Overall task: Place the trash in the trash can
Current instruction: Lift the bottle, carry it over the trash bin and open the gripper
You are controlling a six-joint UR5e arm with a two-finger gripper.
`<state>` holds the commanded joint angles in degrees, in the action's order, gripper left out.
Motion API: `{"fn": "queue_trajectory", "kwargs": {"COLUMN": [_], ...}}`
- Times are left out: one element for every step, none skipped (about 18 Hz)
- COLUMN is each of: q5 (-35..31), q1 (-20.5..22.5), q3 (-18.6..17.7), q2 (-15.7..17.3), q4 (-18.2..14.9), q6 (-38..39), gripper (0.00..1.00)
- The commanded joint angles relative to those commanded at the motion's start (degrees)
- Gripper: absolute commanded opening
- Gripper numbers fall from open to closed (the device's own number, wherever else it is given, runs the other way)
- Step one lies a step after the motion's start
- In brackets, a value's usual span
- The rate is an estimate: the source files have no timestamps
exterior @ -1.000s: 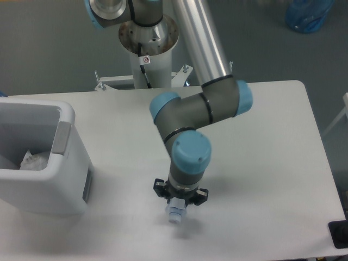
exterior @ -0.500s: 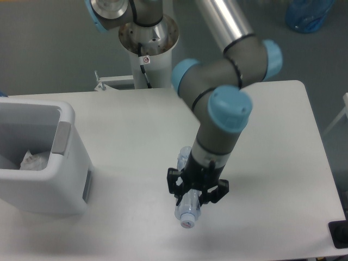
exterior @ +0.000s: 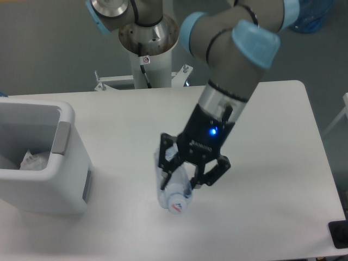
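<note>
The crushed clear plastic bottle (exterior: 174, 197) with a pale cap hangs above the table's front middle, cap end toward the camera. My gripper (exterior: 182, 179) is shut on it, black fingers on either side of its body. The white trash can (exterior: 38, 157) stands at the table's left edge, well to the left of the gripper. Inside it lies the crumpled white paper wad (exterior: 33, 160).
The arm's grey and blue links reach in from the top right. Its white pedestal (exterior: 148, 54) stands behind the table. A blue bag (exterior: 309, 15) sits on the floor at the far right. A black object (exterior: 338, 235) is at the table's front right corner.
The arm has risen toward the camera, lifting the bottle off the table; the gripper and bottle now look larger and sit slightly higher in the view than they were.
</note>
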<state>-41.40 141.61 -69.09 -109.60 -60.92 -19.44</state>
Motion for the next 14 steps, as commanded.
{"fn": "queue_trajectory", "kwargs": {"q5": [0.1, 0.2, 0.2, 0.2, 0.3, 0.3, 0.3, 0.3, 0.3, 0.3, 0.2, 0.2, 0.1, 0.1], "q1": [-1.4, -2.8, -4.5, -6.2, -7.8, -10.1, -11.2, -12.1, -13.1, -14.1, -14.8, -15.3, -15.9, -17.3], "q3": [0.2, 0.0, 0.0, 0.0, 0.0, -0.2, -0.4, -0.7, -1.0, -1.2, -1.9, -2.5, -3.2, -5.4], "q2": [0.3, 1.0, 1.1, 1.3, 1.7, 2.1, 2.7, 3.2, 3.4, 3.9, 4.1, 4.3, 4.5, 4.5], "q4": [1.3, 2.8, 3.9, 4.3, 4.7, 5.5, 6.2, 6.7, 6.9, 7.0, 7.0, 7.1, 7.4, 8.5], "q6": [1.1, 1.9, 2.2, 2.5, 3.0, 4.0, 4.7, 5.2, 5.4, 5.4, 5.3, 5.3, 5.2, 4.3], "gripper": [0.52, 0.52, 0.52, 0.52, 0.52, 0.52, 0.52, 0.52, 0.52, 0.52, 0.52, 0.52, 0.52, 0.61]}}
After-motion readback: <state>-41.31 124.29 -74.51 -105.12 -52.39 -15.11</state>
